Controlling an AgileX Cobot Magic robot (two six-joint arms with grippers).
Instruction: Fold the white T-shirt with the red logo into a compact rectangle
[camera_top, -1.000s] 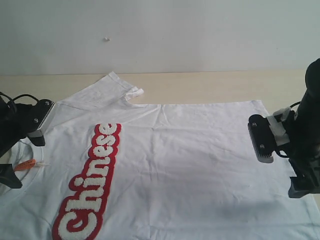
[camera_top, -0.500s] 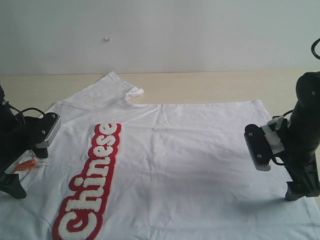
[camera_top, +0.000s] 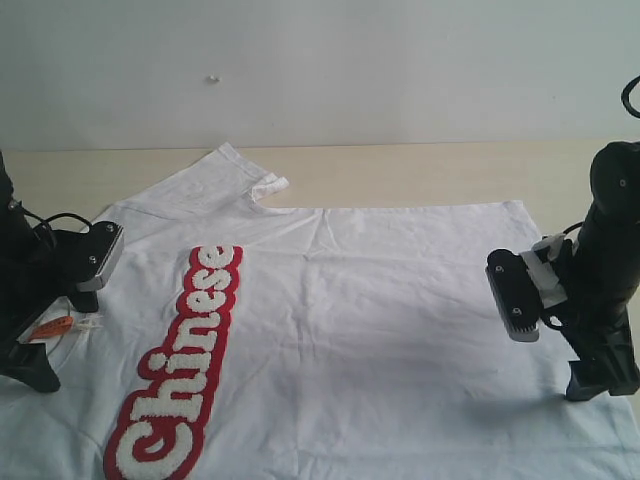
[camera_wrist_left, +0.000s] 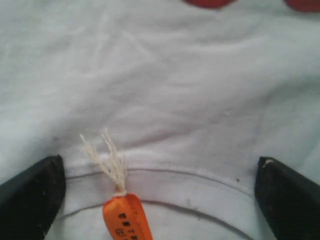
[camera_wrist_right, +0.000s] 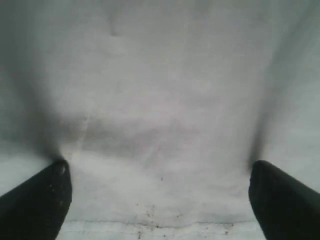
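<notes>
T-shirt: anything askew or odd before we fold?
The white T-shirt lies mostly flat. The far sleeve's cuff is curled over, and the orange neck tag lies loose at the collar on a frayed string.

The white T-shirt (camera_top: 400, 330) lies spread flat, red logo (camera_top: 185, 365) up. The left gripper (camera_top: 58, 340) sits by the orange tag (camera_top: 50, 328), the right gripper (camera_top: 585, 360) at the opposite edge.

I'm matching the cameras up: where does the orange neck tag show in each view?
Exterior view: orange neck tag at the far left, left of the red logo.
Left wrist view: low, left of centre.
Right wrist view: not in it.
Shared landmark: the red logo, absent from right wrist.
</notes>
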